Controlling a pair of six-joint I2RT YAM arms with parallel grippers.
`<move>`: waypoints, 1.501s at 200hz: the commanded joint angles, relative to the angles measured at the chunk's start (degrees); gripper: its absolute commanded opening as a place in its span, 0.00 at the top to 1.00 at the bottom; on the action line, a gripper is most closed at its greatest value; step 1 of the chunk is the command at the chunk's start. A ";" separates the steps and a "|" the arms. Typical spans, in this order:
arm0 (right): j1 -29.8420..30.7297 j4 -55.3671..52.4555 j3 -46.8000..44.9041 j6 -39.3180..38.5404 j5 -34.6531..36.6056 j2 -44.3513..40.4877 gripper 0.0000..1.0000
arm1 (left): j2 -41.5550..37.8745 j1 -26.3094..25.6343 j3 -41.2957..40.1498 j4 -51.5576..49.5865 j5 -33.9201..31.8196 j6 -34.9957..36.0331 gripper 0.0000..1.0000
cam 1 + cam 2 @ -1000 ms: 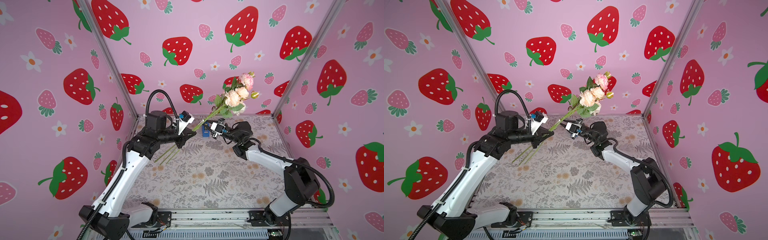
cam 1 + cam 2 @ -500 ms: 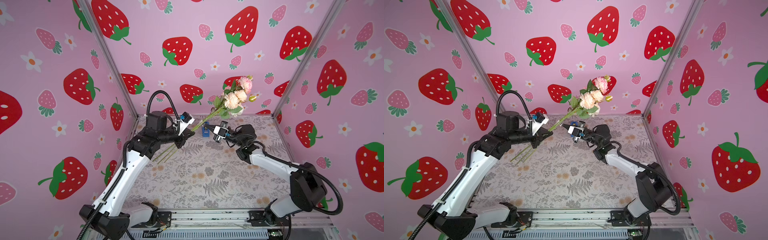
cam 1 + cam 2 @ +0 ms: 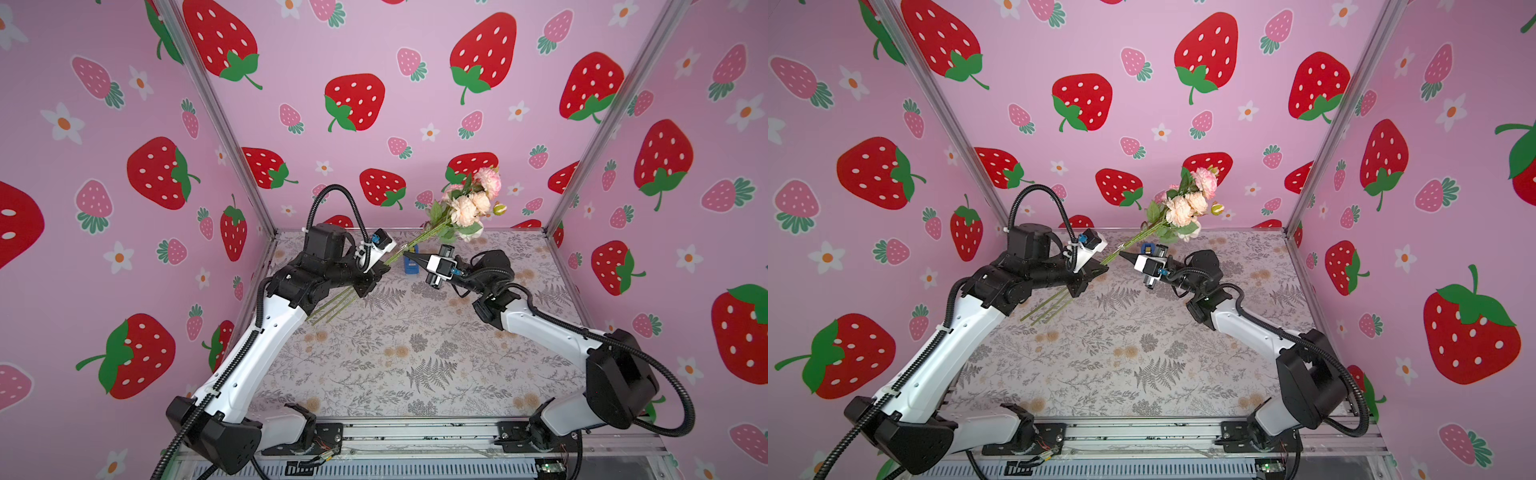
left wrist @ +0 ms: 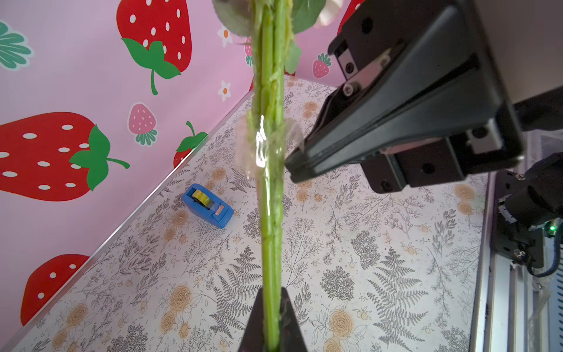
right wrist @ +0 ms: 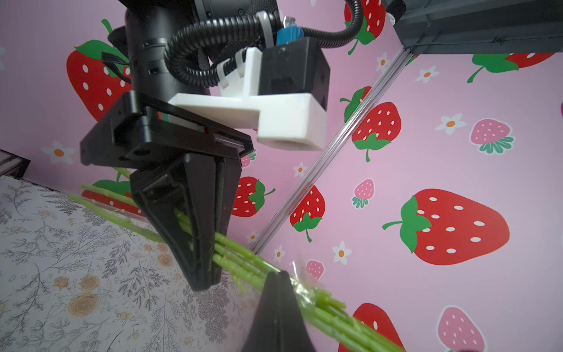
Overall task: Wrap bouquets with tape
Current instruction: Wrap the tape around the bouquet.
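My left gripper (image 3: 376,275) is shut on the green stems (image 4: 269,213) of the bouquet and holds them slanting above the table. The pink and cream blooms (image 3: 469,203) point toward the back wall. A band of clear tape (image 4: 259,149) circles the stems, with a loose flap on one side. My right gripper (image 3: 411,257) is shut, and its tip (image 4: 289,166) rests against the stems at that flap. Whether the flap is pinched is unclear. The blue tape dispenser (image 4: 208,207) stands on the table behind the right gripper.
The floral-print table (image 3: 415,353) is boxed in by pink strawberry walls (image 3: 374,104) on three sides. The cut ends of the stems (image 3: 328,311) hang low over the table beside my left arm. Metal rails (image 3: 415,432) run along the front edge.
My right gripper's jaws have closed, and it has moved slightly sideways beside the taped stems. The left gripper keeps the bouquet in nearly the same place.
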 commanded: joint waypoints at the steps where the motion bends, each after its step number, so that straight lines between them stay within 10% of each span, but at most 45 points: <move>1: 0.58 1.80 1.30 1.56 2.61 0.00 1.00 | -0.69 -0.82 0.31 1.50 -0.87 2.47 1.00; 144: 3.05 -19.33 12.50 6.52 22.69 2.43 0.90 | -0.40 -5.82 -7.41 13.97 -18.35 10.24 1.00; 232: 4.32 -26.07 14.56 10.65 32.59 -6.57 0.53 | 2.28 -5.95 -8.45 22.07 -18.69 2.28 1.00; 300: 4.31 -21.11 6.82 37.22 45.06 -14.37 0.37 | 1.93 -5.89 -6.00 23.84 -17.36 -2.20 1.00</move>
